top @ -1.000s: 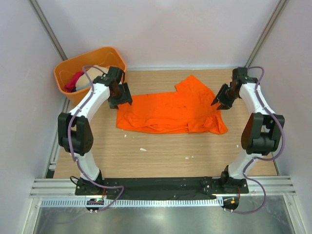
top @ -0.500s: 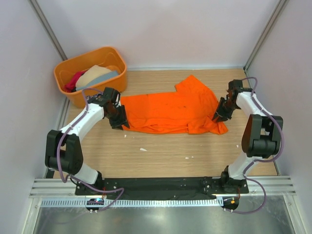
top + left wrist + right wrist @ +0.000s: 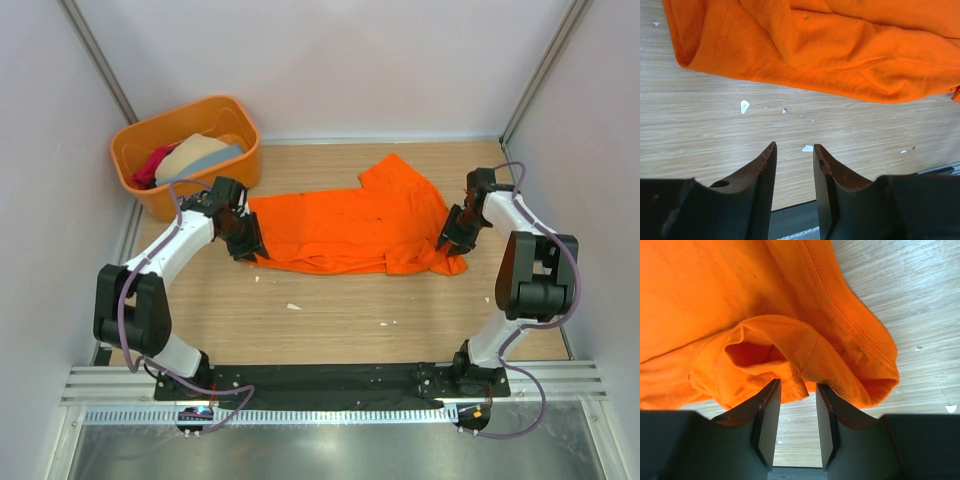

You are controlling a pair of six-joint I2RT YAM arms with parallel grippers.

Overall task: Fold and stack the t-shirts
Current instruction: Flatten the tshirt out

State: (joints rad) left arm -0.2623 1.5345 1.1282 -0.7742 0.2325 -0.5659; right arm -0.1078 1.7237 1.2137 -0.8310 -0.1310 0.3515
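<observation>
The left end effector (image 3: pixel 247 246) has edged slightly closer to the left edge of the bright orange cloth t-shirt (image 3: pixel 350 228) spread mid-frame on the wooden tabletop (image 3: pixel 330 310), fingers narrowly parted over bare wood. The right end effector (image 3: pixel 452 240) has moved lower, fingers slightly apart at the bunched right hem. Upper left, a rigid orange plastic tub (image 3: pixel 135 150) holds more shirts (image 3: pixel 195 152).

**A robotics lab test cell**

Plain white panels (image 3: pixel 330 70) wall in a small wood-grain table (image 3: pixel 330 310). Bare aluminium posts (image 3: pixel 97 50) run up the corners at 11 and 1 o'clock. Toward 6 o'clock, a left arm (image 3: pixel 180 240) and a right arm (image 3: pixel 525 215), both white and black, are bolted to a black base plate (image 3: pixel 330 380). Just below it lies a slotted cable duct (image 3: pixel 330 415).
</observation>
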